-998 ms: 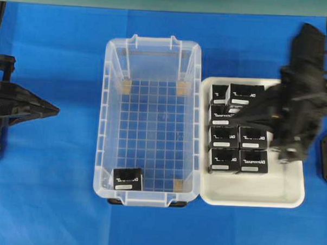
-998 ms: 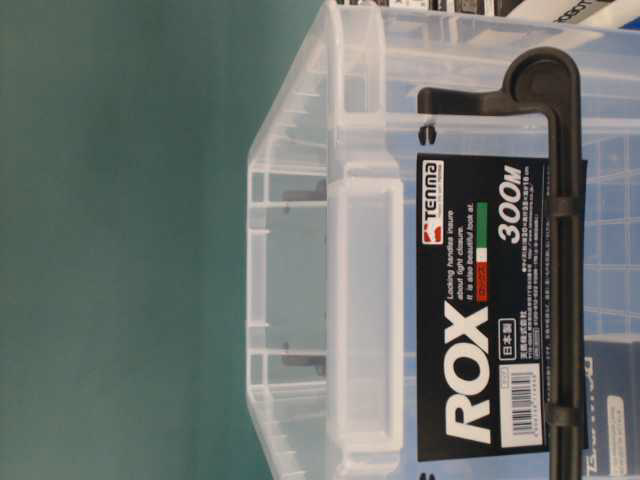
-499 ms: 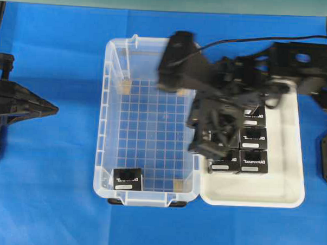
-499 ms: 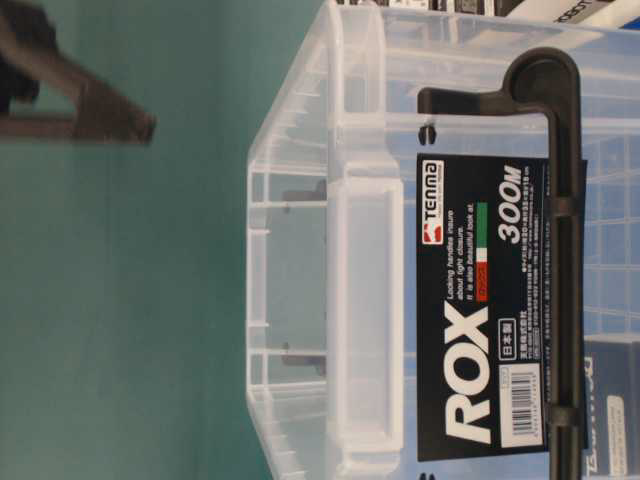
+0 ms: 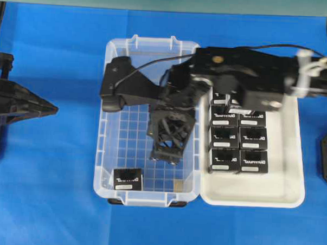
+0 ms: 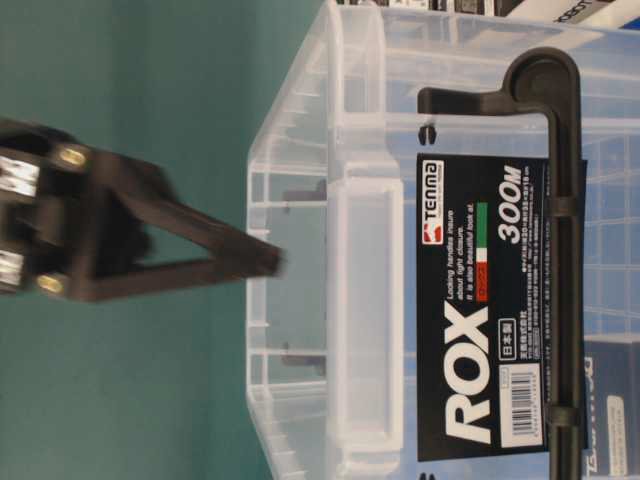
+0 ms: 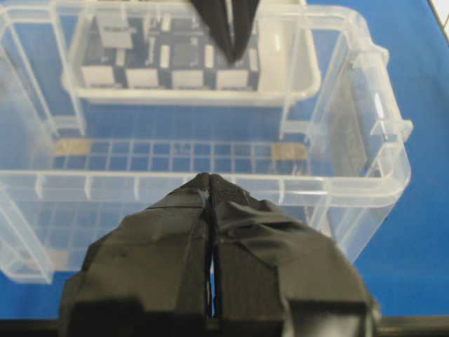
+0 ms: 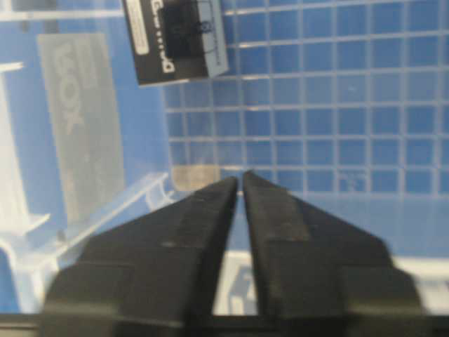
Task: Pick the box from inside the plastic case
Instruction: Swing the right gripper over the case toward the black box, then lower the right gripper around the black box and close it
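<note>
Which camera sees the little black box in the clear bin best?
The overhead view: the box shows whole in the bin's near-left corner. The right wrist view cuts off its top, the table-level view catches only an edge, the left wrist view none.

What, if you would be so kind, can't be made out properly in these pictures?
- Top cartons in the white tray: overhead, hidden by the right arm.
- The box lettering: too small overhead, blurred in the right wrist view.
- The right gripper: whether it is inside the plastic case is unclear.
</note>
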Motion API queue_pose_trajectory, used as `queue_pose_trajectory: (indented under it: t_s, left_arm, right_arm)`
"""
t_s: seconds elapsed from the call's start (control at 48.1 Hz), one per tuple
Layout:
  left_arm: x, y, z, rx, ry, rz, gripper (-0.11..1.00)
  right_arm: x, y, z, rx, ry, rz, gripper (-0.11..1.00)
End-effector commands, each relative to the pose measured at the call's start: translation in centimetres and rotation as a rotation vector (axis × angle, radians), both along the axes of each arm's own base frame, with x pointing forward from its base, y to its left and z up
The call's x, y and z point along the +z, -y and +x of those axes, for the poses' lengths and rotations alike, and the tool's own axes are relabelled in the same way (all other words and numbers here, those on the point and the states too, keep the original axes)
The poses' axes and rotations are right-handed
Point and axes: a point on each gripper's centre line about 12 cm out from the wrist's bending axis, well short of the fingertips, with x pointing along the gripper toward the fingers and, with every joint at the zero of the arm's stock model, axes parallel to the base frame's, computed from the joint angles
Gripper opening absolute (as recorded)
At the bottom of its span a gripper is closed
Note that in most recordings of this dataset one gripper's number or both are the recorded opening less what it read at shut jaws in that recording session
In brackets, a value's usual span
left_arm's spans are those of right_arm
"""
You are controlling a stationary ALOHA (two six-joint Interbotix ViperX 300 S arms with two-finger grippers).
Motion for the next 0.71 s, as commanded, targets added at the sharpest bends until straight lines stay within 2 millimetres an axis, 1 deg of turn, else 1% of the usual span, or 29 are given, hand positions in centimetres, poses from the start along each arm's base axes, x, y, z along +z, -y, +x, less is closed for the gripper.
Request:
queue_pose_trajectory:
  t_s: [0.0, 0.104, 0.166, 0.208, 0.27, 0.312, 0.353, 0.416, 0.686]
  left_arm:
    - [1.0, 0.0, 0.2, 0.002, 0.025, 0.002, -0.04]
    - [1.0, 0.0, 0.1, 0.002, 0.018, 0.002, -0.04]
    - [0.9, 0.0, 0.1, 0.002, 0.014, 0.002, -0.04]
    - [1.0, 0.0, 0.0, 0.001, 0.017, 0.0, -0.04]
    - [1.1, 0.1, -0.1, -0.004, 0.021, 0.0, -0.04]
    - [1.2, 0.1, -0.2, -0.005, 0.025, 0.0, -0.04]
    - [1.2, 0.1, -0.2, -0.007, 0.028, 0.0, -0.04]
    - [1.4, 0.2, -0.3, -0.008, 0.034, 0.001, -0.04]
    - [1.4, 0.2, -0.4, -0.008, 0.032, -0.001, -0.04]
  right_arm:
    - [-0.8, -0.3, 0.8, 0.028, 0.016, 0.053, 0.32]
    - [-1.9, -0.6, 1.7, 0.079, 0.053, 0.095, 0.56]
    - [-2.4, -0.6, 2.2, 0.092, 0.077, 0.084, 0.73]
    - [-2.6, -0.6, 2.5, 0.091, 0.095, 0.077, 0.82]
    - [-3.1, -0.4, 2.7, 0.08, 0.107, 0.072, 0.93]
    - [-3.4, -0.4, 2.9, 0.075, 0.112, 0.071, 0.98]
    - [-3.9, -0.4, 3.0, 0.068, 0.112, 0.074, 0.99]
    - [-4.6, -0.6, 3.1, 0.062, 0.104, 0.088, 0.99]
    - [-8.1, -2.4, 4.0, 0.089, 0.084, 0.194, 0.99]
